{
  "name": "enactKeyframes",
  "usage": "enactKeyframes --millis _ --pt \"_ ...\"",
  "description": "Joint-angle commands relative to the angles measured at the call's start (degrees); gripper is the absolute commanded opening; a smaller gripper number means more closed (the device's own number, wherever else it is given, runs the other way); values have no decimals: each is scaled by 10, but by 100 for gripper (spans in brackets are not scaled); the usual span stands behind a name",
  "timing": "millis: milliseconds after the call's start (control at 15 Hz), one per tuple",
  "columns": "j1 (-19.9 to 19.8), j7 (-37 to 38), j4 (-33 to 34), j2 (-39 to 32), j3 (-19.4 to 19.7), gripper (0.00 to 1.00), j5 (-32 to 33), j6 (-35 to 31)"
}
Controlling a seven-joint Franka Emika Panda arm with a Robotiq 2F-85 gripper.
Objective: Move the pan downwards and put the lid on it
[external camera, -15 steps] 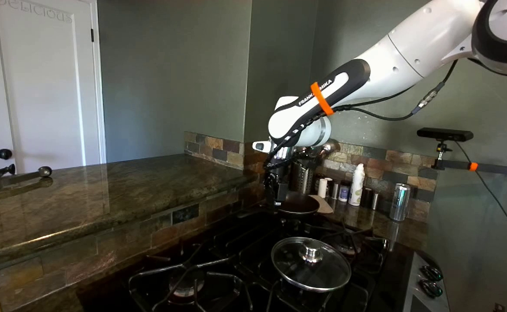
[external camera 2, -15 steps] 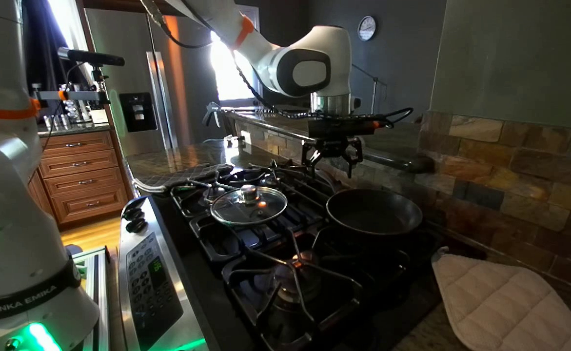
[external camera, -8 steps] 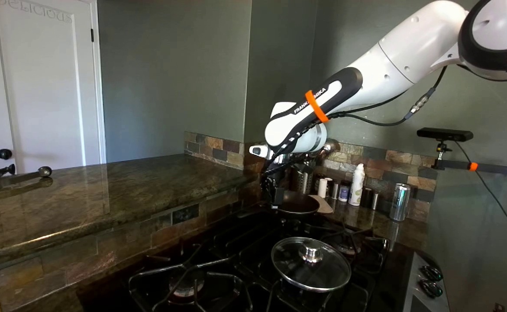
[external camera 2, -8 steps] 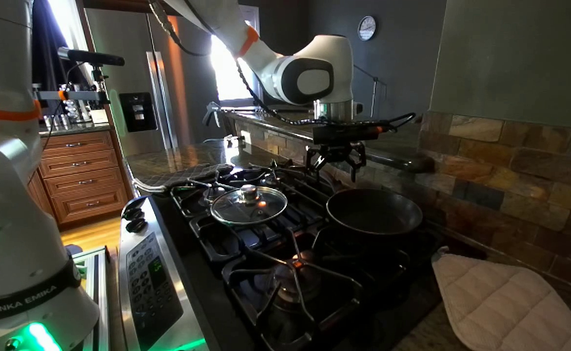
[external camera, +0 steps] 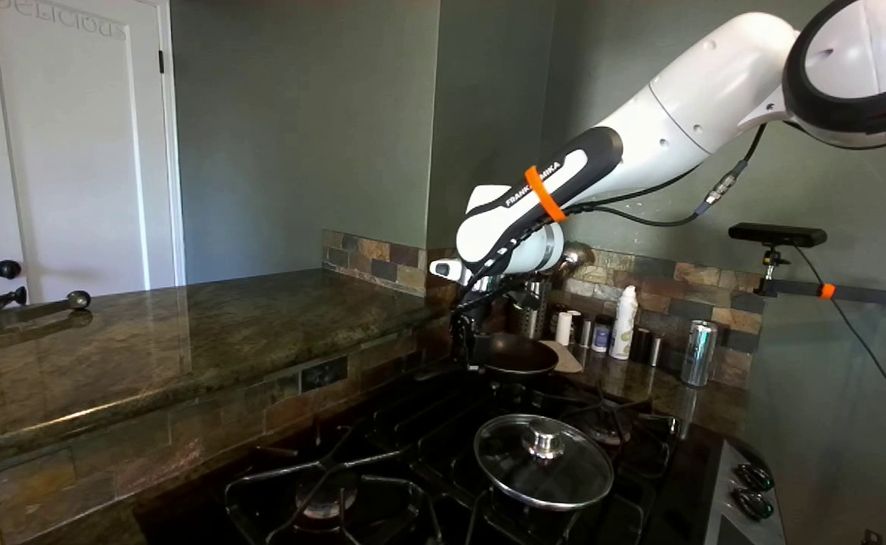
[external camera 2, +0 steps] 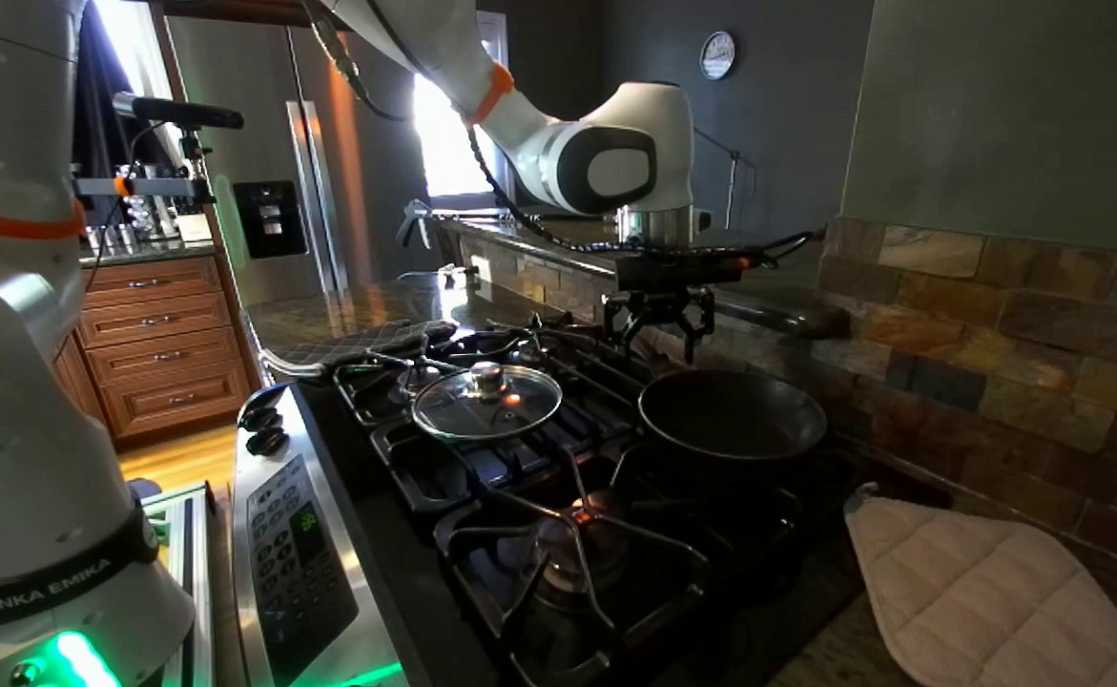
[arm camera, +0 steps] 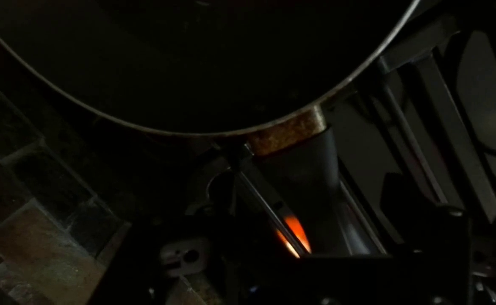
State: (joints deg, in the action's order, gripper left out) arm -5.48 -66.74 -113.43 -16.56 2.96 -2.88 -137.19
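Pan [external camera 2: 732,420] sits open side up on the stove [external camera 2: 415,582] near the tile wall [external camera 2: 997,343], well apart from the lid [external camera 2: 486,405], in both exterior views. Lid lies knob up on the stove; only those views show it. Gripper [external camera 2: 658,353] points down just beside the pan, jaws standing wide apart, nothing held. Wrist view adds the dark handle [arm camera: 307,182] and its coppery bracket [arm camera: 289,132] at the rim; handle shows between the jaws, space either side. Too dark to call contact. White bottle [external camera: 624,325] and green readout [external camera 2: 306,522] each show in an exterior view only.
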Motion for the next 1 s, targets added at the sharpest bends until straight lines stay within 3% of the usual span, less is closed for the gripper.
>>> enactKeyframes --millis 0,200,467,600,800,933 --pt "-9 9 14 -15 -13 65 11 -7" --pt "-9 9 19 -19 -15 51 11 -6" --pt "-8 10 22 -24 -17 51 14 -6" --pt "-8 11 23 -24 -17 77 16 -6" --pt "-8 10 24 -24 -14 99 28 -5" --pt "-10 8 25 -25 -13 100 37 -4"
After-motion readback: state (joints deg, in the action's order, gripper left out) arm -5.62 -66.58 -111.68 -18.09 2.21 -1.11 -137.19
